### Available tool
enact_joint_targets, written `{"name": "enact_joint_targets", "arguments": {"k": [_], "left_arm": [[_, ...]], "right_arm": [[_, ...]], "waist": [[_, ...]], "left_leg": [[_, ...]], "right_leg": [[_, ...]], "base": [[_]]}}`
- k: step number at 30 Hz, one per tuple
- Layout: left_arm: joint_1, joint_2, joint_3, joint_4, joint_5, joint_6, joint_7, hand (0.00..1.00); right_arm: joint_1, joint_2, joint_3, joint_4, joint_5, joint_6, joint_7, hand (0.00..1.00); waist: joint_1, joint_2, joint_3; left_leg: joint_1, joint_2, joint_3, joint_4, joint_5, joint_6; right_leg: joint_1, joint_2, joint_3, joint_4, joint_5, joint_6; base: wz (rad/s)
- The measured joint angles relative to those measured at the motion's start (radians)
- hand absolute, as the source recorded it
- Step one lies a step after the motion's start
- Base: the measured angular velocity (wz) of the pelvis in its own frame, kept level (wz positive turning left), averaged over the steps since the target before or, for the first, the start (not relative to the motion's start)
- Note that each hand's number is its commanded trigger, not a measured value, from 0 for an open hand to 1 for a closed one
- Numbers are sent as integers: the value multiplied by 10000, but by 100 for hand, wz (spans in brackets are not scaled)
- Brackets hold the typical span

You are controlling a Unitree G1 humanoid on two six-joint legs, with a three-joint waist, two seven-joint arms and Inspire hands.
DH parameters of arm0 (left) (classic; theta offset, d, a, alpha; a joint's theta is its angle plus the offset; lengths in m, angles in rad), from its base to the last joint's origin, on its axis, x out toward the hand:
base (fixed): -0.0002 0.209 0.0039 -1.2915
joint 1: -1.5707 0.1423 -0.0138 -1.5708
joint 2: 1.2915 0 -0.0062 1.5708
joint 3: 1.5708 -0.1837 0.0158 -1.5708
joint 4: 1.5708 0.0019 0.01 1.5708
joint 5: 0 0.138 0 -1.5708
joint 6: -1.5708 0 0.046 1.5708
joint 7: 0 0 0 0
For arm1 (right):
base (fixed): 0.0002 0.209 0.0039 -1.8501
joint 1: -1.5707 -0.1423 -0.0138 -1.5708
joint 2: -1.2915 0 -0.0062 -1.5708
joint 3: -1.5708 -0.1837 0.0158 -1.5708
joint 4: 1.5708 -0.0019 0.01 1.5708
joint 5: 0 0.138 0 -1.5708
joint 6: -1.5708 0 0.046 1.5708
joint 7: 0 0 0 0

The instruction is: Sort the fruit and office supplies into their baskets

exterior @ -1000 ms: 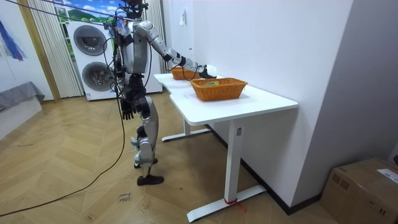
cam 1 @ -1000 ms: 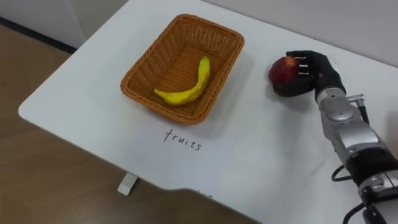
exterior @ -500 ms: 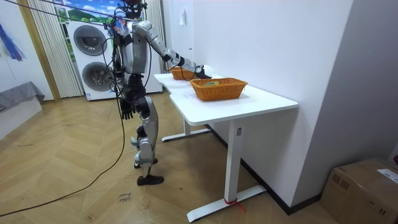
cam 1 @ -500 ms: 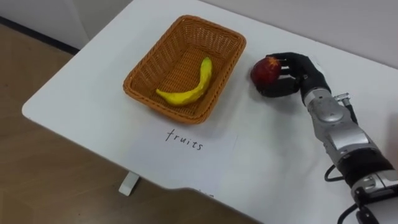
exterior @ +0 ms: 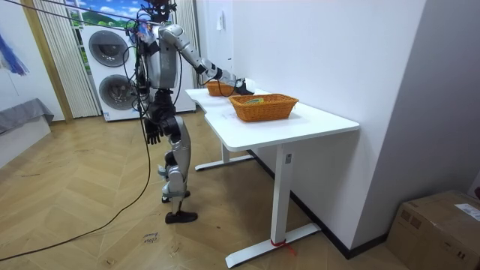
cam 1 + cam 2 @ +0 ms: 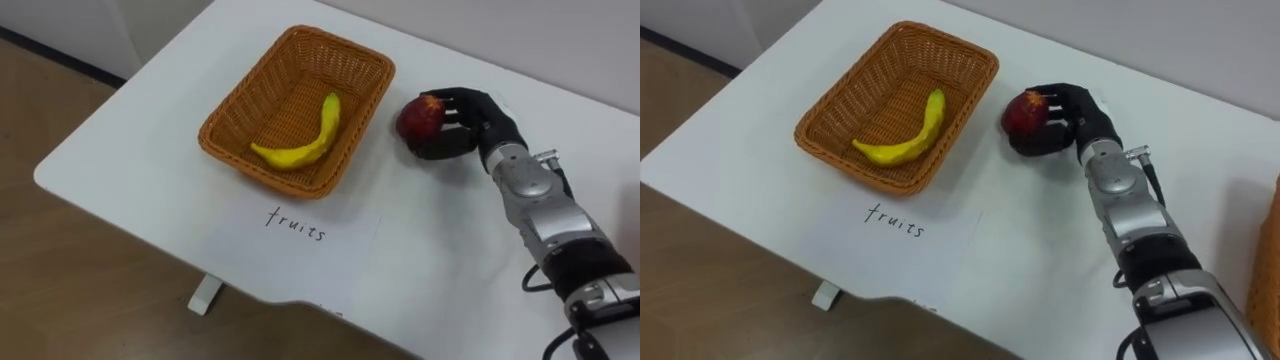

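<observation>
My right hand point(image 6: 468, 122) reaches out over the white table point(image 6: 140, 140), and its fingers point(image 6: 452, 100) are curled round a red apple point(image 6: 418, 117), gripping it from above and from the side. The apple sits at my fingertips, on the side turned toward the wicker basket point(image 6: 270, 100), just beside the basket's rim but not over it. I cannot tell whether the apple touches the tabletop or hangs a little clear of it.

Past my fingertips, inside the basket, a yellow banana point(image 6: 302, 142) lies on the woven bottom, curved, with one end pointing away from me. A sheet of paper point(image 6: 330, 255) with a handwritten word lies flat on the table, on the near side of the basket and well off to the left of my wrist.

In the room view I stand upright at the table's far end, by two stacked washing machines point(image 5: 112, 71). My left hand point(image 5: 153, 134) hangs down beside my hip. A second wicker basket point(image 5: 264, 106) stands on the table, well apart from my grasp.
</observation>
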Motion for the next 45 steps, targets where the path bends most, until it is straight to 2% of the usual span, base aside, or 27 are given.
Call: {"name": "enact_joint_targets", "arguments": {"k": [6,9,14,16,19,23,26,29,33,36,45], "left_arm": [[-39,0,169,58,-28,-16,-34,0],[-18,2,270,66,-389,-15,-36,0],[24,-5,263,42,-385,-2,-20,0],[48,-9,265,38,-394,0,14,0],[131,-9,281,-2,-424,0,213,0],[191,-89,485,-3,-803,-1,454,0],[193,-272,696,-30,-796,-47,601,0],[204,-430,867,-47,-827,-166,640,0],[136,-405,859,-94,-1164,-221,590,0],[130,-404,858,-159,-1166,-224,556,0],[226,-434,863,-476,-1153,-227,535,0]], "right_arm": [[671,-15,12,-1042,-13,9,-65,100],[804,-15,10,-1112,7,10,-70,100],[988,-18,11,-1496,12,334,-64,100],[1142,-30,10,-1753,28,410,-69,100],[1601,-32,-91,-2155,121,413,-112,100],[2151,-30,-321,-2361,335,428,-369,100],[2485,-29,-605,-2599,331,593,-577,100],[2730,-17,-791,-2756,312,607,-803,100],[3151,-4,-1074,-3837,251,656,-1011,100],[3259,0,-1087,-4442,234,658,-1075,100],[3279,-1,-1105,-5697,235,848,-1047,100]], "waist": [[-32,-34,-24],[-54,-27,-20],[-257,-30,-45],[-297,-4,-72],[-537,129,-217],[-612,360,-262],[-748,525,-258],[-853,549,-251],[-1115,532,-245],[-1163,535,-241],[-1338,596,-216]], "left_leg": [[16,-1,25,-2,0,1],[122,-4,15,-4,0,1],[128,-15,-33,10,-1,0],[155,-7,36,14,-2,1],[200,-17,124,31,8,19],[724,-26,151,-188,26,48],[1129,-76,160,-405,28,57],[1583,-97,346,-581,45,83],[1795,-158,506,-647,44,134],[1963,-169,584,-648,30,177],[2097,-168,601,-807,27,181]], "right_leg": [[0,-9,21,-1,0,0],[104,-9,21,-11,0,1],[249,16,21,-148,-2,3],[246,14,69,-155,-2,3],[277,-32,12,-136,2,13],[659,-83,14,-138,-20,68],[1038,-129,33,-137,-86,143],[1378,-232,144,-151,-175,174],[1543,-250,194,-177,-249,234],[1640,-246,381,-179,-242,255],[1672,-228,542,-176,-271,300]], "base": [[0],[1],[5],[-4],[5],[-1],[0],[-9],[-4],[-10],[0]]}}
